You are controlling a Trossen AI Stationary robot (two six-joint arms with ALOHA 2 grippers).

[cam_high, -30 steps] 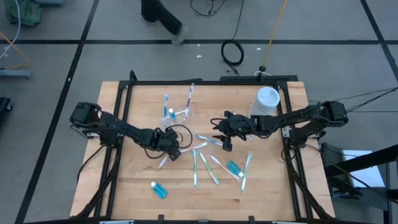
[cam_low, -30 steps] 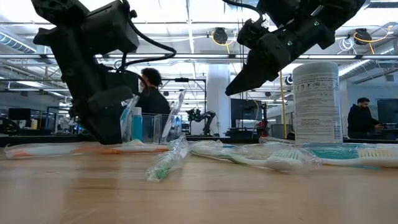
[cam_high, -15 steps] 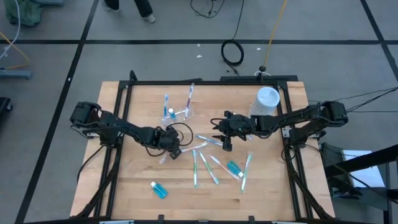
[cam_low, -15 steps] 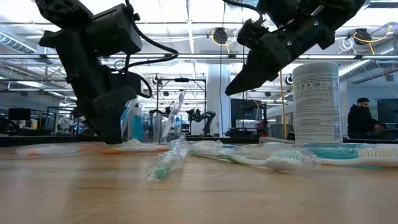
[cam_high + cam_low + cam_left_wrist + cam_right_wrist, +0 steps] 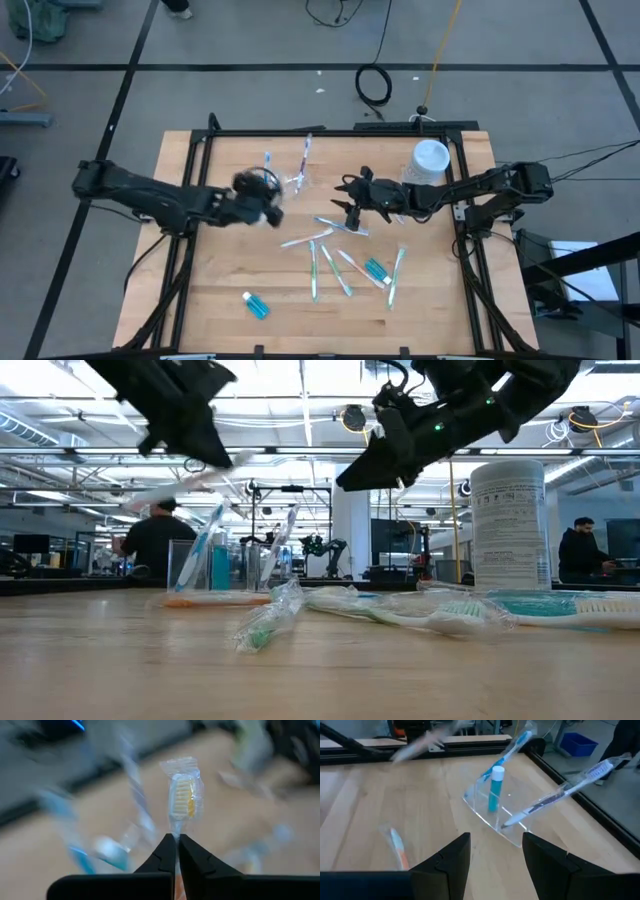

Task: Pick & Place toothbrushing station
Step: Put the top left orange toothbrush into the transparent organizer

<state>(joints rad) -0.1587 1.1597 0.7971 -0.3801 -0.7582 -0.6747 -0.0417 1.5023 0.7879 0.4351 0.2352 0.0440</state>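
The left gripper point(image 5: 174, 840) has its jaws pinched tight on the neck of a wrapped toothbrush point(image 5: 183, 795), whose yellow-bristled head in clear film stands straight out ahead of the jaw tips. From above, the left gripper point(image 5: 268, 207) is raised over the bench point(image 5: 200, 290), with the clear cup point(image 5: 293, 180) just beyond its jaws. In the low view the held toothbrush point(image 5: 195, 480) slants out from the left gripper point(image 5: 205, 450) above the cup point(image 5: 225, 565).

The cup stands on the bench holding a teal tube point(image 5: 494, 789) with a white cap, a blue-handled toothbrush point(image 5: 510, 751) leaning beside the tube, and a purple-handled toothbrush point(image 5: 560, 795) leaning out over the rim.

The right gripper point(image 5: 345, 200) hangs above the bench with its jaws spread and nothing between them; the cup lies ahead of the jaw tips in the right wrist view, well apart from them. An orange-handled toothbrush point(image 5: 397, 847) lies on the bench nearer those jaws.

Below the right gripper's jaws a scatter of wrapped toothbrushes point(image 5: 330, 265) lies on the bench, and among them a second teal tube point(image 5: 377, 270). A third teal tube point(image 5: 257, 305) lies alone near the bench's front edge. A white lidded container point(image 5: 430, 160) stands at the back of the bench beside the right arm.
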